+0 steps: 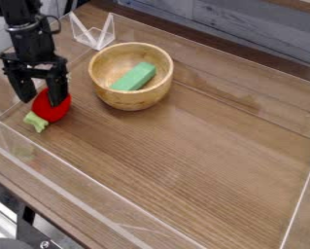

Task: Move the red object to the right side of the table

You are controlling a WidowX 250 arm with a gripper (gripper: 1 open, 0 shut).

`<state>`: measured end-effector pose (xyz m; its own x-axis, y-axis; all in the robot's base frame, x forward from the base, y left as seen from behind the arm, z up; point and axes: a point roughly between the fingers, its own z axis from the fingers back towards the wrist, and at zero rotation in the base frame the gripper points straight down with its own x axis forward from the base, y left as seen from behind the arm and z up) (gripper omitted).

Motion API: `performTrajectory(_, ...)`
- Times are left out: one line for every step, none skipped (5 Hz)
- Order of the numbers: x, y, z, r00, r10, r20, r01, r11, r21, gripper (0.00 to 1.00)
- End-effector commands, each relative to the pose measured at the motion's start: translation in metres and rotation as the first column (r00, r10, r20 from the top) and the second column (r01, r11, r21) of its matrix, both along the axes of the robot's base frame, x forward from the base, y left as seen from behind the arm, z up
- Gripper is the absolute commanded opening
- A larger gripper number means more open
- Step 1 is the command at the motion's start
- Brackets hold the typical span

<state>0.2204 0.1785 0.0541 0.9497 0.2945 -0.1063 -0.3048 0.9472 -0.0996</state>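
The red object (54, 106), a small rounded red toy fruit with a light-green stem (35, 122), lies near the left edge of the wood-grain table (196, 165). My black gripper (35, 90) hangs directly over it, jaws open, with one finger on each side of the fruit's upper part. Its fingers hide the top of the fruit. I cannot tell whether the fingers touch it.
A wooden bowl (131, 78) holding a green block (134, 76) stands at the back, right of the gripper. Low clear acrylic walls (300, 185) edge the tabletop. Bare wood stretches across the middle and right.
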Motion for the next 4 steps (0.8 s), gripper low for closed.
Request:
performTrajectory(0.015,0.005,0.029,0.994,0.089,0.070,-0.091,0.996,0.022,1.00)
performTrajectory(0.019,0.005,0.033,0.990,0.116,0.077,-0.118,0.993,0.026,1.00)
performTrajectory(0.022,0.006,0.033,0.987,0.141,0.074,-0.144,0.989,0.033,1.00)
performTrajectory(0.025,-0.003,0.035,0.982,0.177,0.063,-0.179,0.983,0.040,1.00)
